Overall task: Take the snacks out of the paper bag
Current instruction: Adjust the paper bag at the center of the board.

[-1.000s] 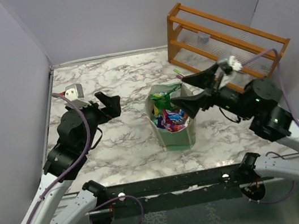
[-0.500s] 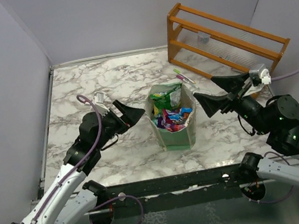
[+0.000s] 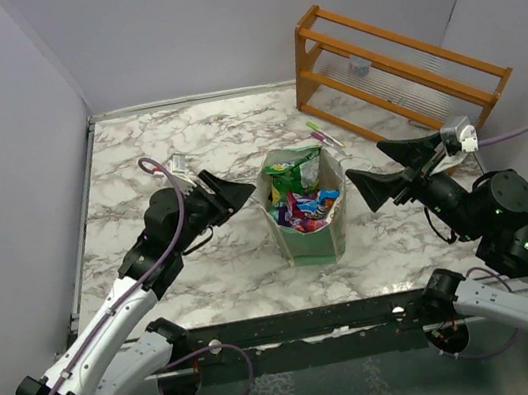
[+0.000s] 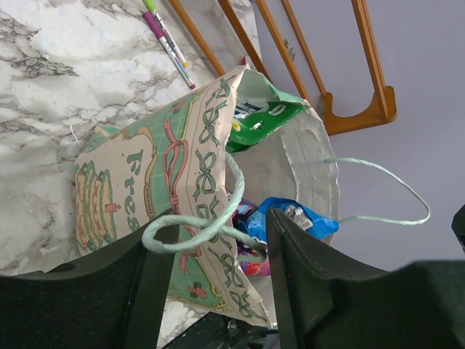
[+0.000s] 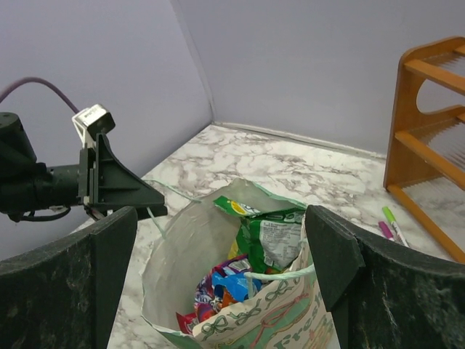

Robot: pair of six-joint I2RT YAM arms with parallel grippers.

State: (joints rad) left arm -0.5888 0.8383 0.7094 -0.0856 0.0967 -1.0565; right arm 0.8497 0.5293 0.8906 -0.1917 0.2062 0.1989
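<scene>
The left tool [image 3: 231,195] and right tool [image 3: 365,168] are held open, both moved since before, beside the boxy paper bag [image 3: 313,238]. Shiny crinkly snacks [image 3: 303,203] are seen inside.

The surface [image 3: 195,148] is white marble with grey veining, walled in on the left, far and right sides. Near its middle, slightly to the right, the paper bag [image 3: 313,238] stands upright with its mouth open. At the far right an orange-brown wooden rack [image 3: 394,64] stands at an angle, running from the far side towards the right wall. Between bag and rack lie thin pink and green pens [image 3: 325,137], side by side, just beside the rack's foot and clear of the bag.
</scene>
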